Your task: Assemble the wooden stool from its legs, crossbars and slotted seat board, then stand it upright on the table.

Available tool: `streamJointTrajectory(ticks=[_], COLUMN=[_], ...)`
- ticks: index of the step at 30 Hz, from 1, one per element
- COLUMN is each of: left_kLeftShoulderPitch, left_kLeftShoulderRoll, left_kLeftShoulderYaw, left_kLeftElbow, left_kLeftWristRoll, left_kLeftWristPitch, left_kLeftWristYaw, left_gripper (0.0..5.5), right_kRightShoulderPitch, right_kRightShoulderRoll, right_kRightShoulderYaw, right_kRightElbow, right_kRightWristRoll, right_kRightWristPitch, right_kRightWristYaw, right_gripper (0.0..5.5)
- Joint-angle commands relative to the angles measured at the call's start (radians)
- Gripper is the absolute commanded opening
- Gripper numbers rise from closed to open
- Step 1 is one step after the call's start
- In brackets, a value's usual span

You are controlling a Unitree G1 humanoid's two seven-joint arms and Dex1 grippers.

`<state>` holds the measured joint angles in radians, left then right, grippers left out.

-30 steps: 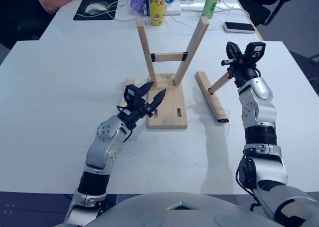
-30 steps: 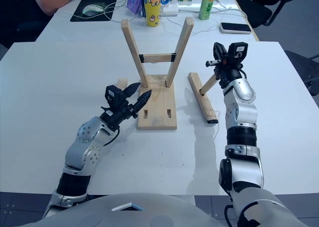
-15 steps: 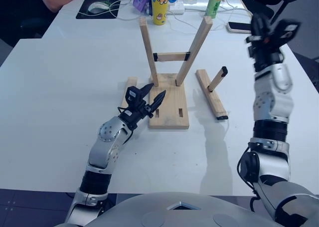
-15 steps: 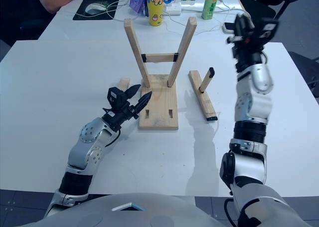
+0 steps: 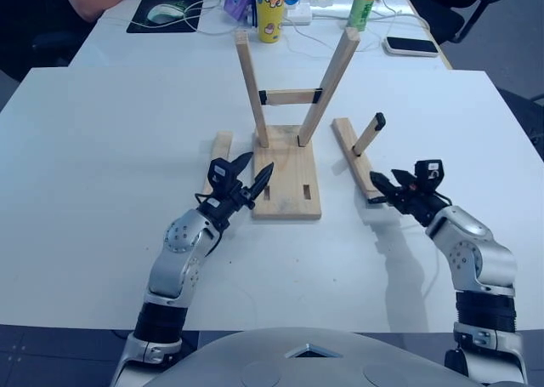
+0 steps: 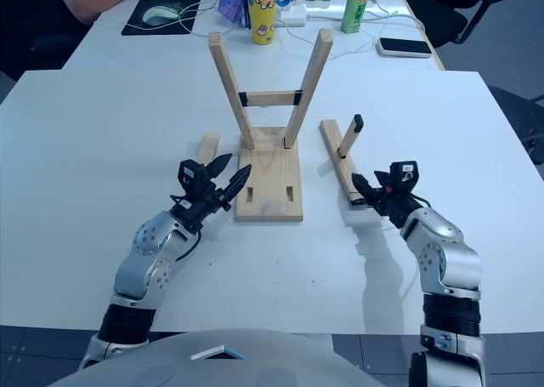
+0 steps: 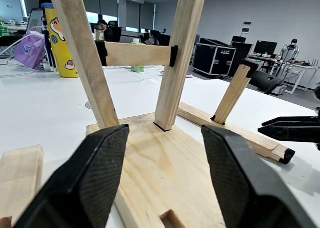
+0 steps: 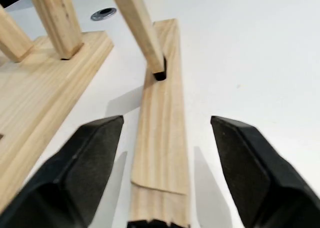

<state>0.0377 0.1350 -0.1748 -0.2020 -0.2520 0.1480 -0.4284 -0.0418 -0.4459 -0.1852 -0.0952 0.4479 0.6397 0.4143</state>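
Pale wooden slotted seat board [image 5: 289,191] is seen lying flat at mid-table [image 5: 102,149]. Two legs [image 5: 252,89] are seated in its far slots, splayed outward as they rise and tied by a black-tipped crossbar [image 5: 291,97]; two near slots are left open. A loose leg [image 5: 350,153] is laid flat just right of the board, with a short crossbar [image 5: 369,135] plugged into it at a tilt. Another leg [image 5: 220,149] is laid to the board's left. Left gripper [image 5: 257,167] is held at the board's near-left edge, fingers spread, nothing gripped. Right gripper [image 5: 378,189] is set with fingers spread either side of the loose leg's near end, not touching it.
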Motion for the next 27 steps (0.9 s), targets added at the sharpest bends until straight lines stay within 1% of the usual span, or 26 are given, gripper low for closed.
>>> streamJointTrajectory(ticks=[1, 5, 9, 11, 12, 16, 19, 23, 27], left_kLeftShoulderPitch=[-0.014, -0.027, -0.037, -0.040, -0.042, -0.051, -0.062, -0.077, -0.087], left_kLeftShoulderRoll=[0.005, 0.009, 0.010, 0.013, 0.015, 0.022, 0.034, 0.041, 0.042], left_kLeftShoulderYaw=[0.009, 0.014, 0.019, 0.022, 0.025, 0.032, 0.029, 0.039, 0.053], left_kLeftElbow=[0.009, 0.014, 0.016, 0.014, 0.012, 0.017, 0.029, 0.048, 0.060], left_kLeftWristRoll=[0.001, -0.002, -0.002, -0.005, -0.006, 0.010, 0.051, 0.069, 0.063], left_kLeftWristPitch=[0.005, 0.009, 0.011, 0.014, 0.016, 0.018, 0.010, 0.007, 0.014], left_kLeftWristYaw=[-0.003, -0.009, -0.012, -0.013, -0.013, -0.002, 0.014, 0.022, 0.017], left_gripper=[2.70, 2.70, 2.70, 2.70, 2.70, 2.70, 2.70, 2.70, 2.70], right_kRightShoulderPitch=[-0.102, -0.166, -0.180, -0.179, -0.176, -0.181, -0.182, -0.201, -0.238], right_kRightShoulderRoll=[-0.017, -0.020, -0.011, -0.015, -0.015, -0.012, 0.019, 0.059, 0.101], right_kRightShoulderYaw=[0.073, 0.135, 0.140, 0.145, 0.146, 0.151, 0.094, -0.025, -0.131], right_kRightElbow=[0.070, 0.147, 0.215, 0.223, 0.222, 0.227, 0.220, 0.203, 0.157], right_kRightWristRoll=[-0.084, -0.161, -0.180, -0.181, -0.181, -0.180, -0.164, -0.136, -0.031], right_kRightWristPitch=[-0.003, 0.025, 0.077, 0.120, 0.124, 0.125, 0.051, -0.077, -0.184], right_kRightWristYaw=[-0.012, -0.029, -0.033, -0.026, -0.023, -0.007, -0.037, -0.099, -0.065], right_gripper=[3.66, 3.66, 3.66, 3.38, 3.15, 2.55, 2.08, 2.05, 2.05])
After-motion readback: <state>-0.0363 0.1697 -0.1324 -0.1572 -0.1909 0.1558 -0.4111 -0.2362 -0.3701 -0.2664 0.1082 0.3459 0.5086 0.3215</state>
